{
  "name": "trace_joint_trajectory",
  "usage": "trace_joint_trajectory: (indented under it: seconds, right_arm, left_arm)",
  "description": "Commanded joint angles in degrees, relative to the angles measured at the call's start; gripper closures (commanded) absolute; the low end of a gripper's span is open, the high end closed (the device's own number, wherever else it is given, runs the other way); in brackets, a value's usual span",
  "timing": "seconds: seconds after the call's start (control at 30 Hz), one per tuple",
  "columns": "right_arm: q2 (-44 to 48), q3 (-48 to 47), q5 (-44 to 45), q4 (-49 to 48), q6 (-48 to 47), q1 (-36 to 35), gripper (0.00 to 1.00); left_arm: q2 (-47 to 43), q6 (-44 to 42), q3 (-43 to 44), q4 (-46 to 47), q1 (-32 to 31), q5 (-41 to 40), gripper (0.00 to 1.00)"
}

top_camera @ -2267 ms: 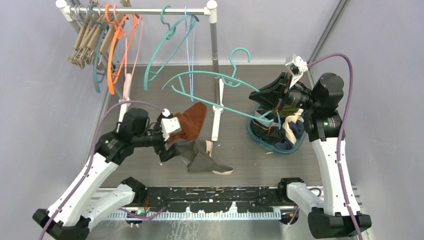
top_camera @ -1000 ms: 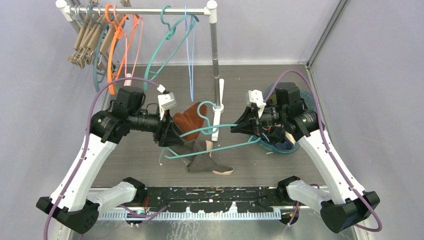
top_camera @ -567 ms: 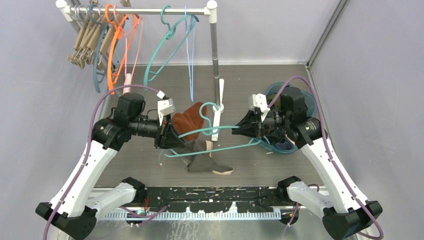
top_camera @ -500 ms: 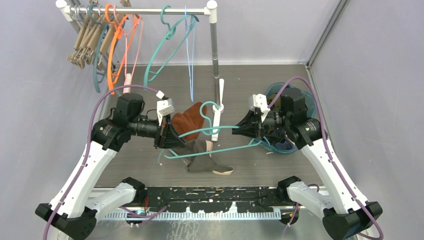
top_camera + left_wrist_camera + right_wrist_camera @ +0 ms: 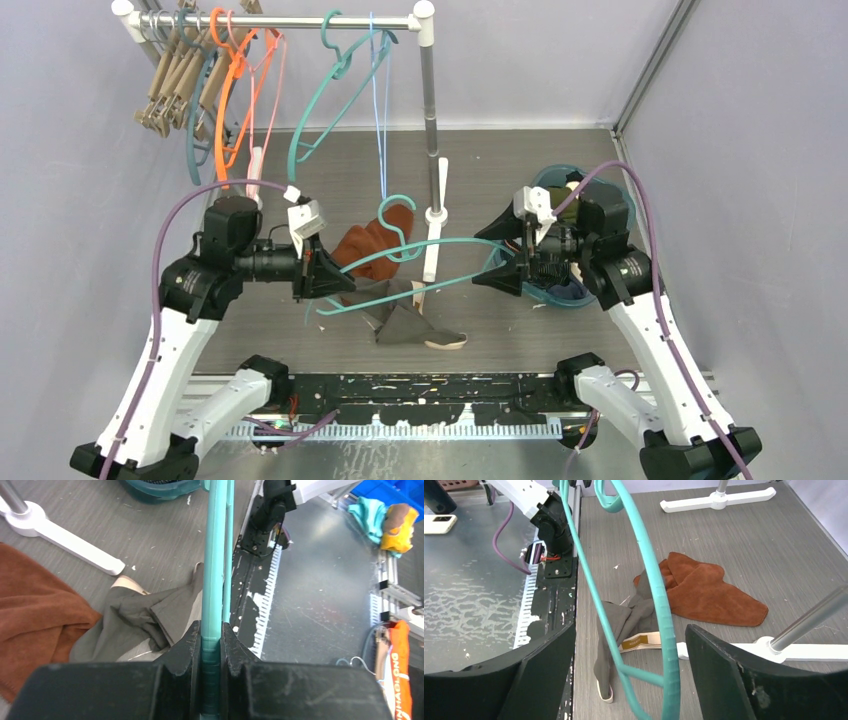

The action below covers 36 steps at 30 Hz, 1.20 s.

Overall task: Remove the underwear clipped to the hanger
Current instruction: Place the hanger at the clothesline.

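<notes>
My left gripper (image 5: 330, 285) is shut on the left end of a teal hanger (image 5: 440, 243), which it holds above the table. In the left wrist view the hanger bar (image 5: 216, 555) is pinched flat between the jaws of that gripper (image 5: 211, 630). My right gripper (image 5: 497, 266) stands open around the hanger's right end; in its wrist view the teal bar (image 5: 655, 580) passes between the wide jaws of that gripper (image 5: 630, 630) without touching. Grey-brown underwear (image 5: 405, 322) with a cream waistband lies crumpled on the table below, also seen from the left wrist (image 5: 135, 625) and the right wrist (image 5: 621, 622).
A rust-brown cloth (image 5: 365, 245) lies beside the underwear. The clothes rack's pole (image 5: 430, 100) and white foot (image 5: 432, 255) stand mid-table, with several hangers (image 5: 230, 90) on its rail. A teal basket (image 5: 565, 302) holding clothes sits under the right arm.
The right gripper has opened, let go of the hanger and drawn back to the right. The left arm has pulled the hanger a little to the left.
</notes>
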<state>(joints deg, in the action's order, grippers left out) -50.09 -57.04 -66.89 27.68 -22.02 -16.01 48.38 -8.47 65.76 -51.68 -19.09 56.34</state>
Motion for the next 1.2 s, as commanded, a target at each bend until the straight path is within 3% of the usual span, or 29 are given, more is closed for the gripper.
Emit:
trace_joint_trajectory:
  seconds: [0.0,0.3,0.53,0.83,1.17]
  right_arm:
    - [1.78,-0.79,-1.57,-4.11,4.51,2.03,0.12]
    - [2.34,-2.85,5.01,-4.55,8.16,5.14,0.08]
    - [2.17,-2.29,14.51,-7.12,10.42,6.54,0.08]
    - [1.83,-1.36,24.61,-9.67,12.44,7.94,0.07]
    - [0.64,2.72,29.09,-14.04,10.55,8.97,0.06]
  left_arm:
    - [-1.52,-7.36,4.03,-5.85,1.07,-3.22,1.0]
    - [-2.96,-18.24,7.71,-21.48,1.01,-16.47,1.0]
    - [-6.46,-20.53,8.3,-26.84,0.96,-35.28,1.0]
    - [-9.96,-16.78,6.23,-25.56,2.7,-49.98,1.0]
    - [-11.48,-10.81,7.26,-20.79,10.49,-52.57,1.0]
